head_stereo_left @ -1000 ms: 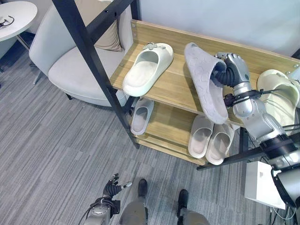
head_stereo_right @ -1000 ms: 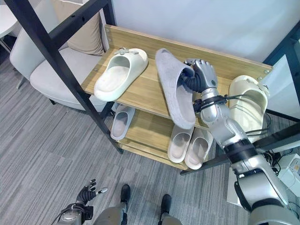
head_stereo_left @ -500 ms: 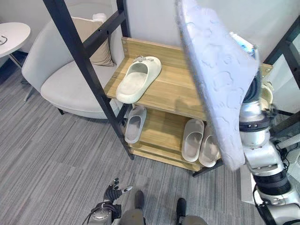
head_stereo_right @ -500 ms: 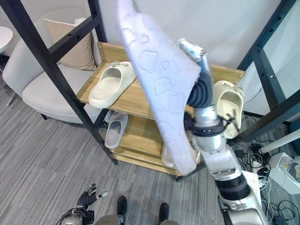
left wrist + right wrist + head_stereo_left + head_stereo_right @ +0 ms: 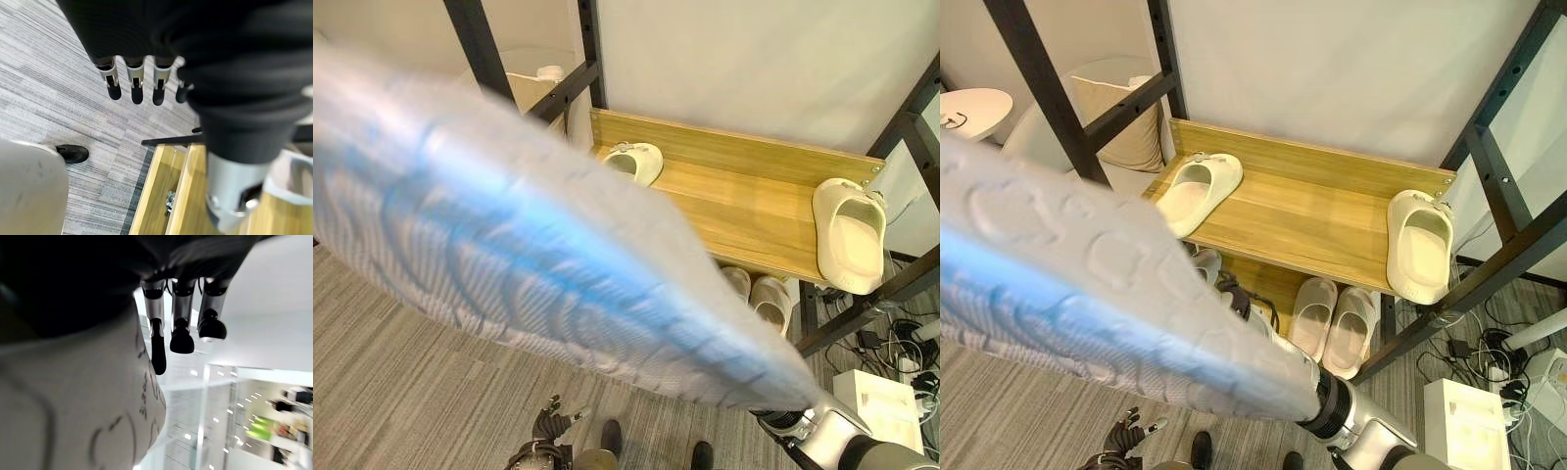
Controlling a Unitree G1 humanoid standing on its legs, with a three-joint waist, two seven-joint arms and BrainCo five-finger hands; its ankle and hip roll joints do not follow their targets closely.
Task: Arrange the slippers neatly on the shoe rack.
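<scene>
- My right hand (image 5: 182, 328) has the grey slipper (image 5: 1107, 304) raised, fingers curled beside it; I can't tell the grip.
- Shoe rack (image 5: 1322, 211) shelf lies beyond, below it.
- Left hand (image 5: 142, 83) hangs relaxed, farther off.

My view is mostly blocked by the large pale grey patterned slipper (image 5: 1116, 294), blurred and cut off at 9 o'clock. It hides my right hand's fingers, part of the wooden two-tier shoe rack (image 5: 1322, 211) and half the off-white slipper (image 5: 634, 162) at 11 o'clock.
</scene>
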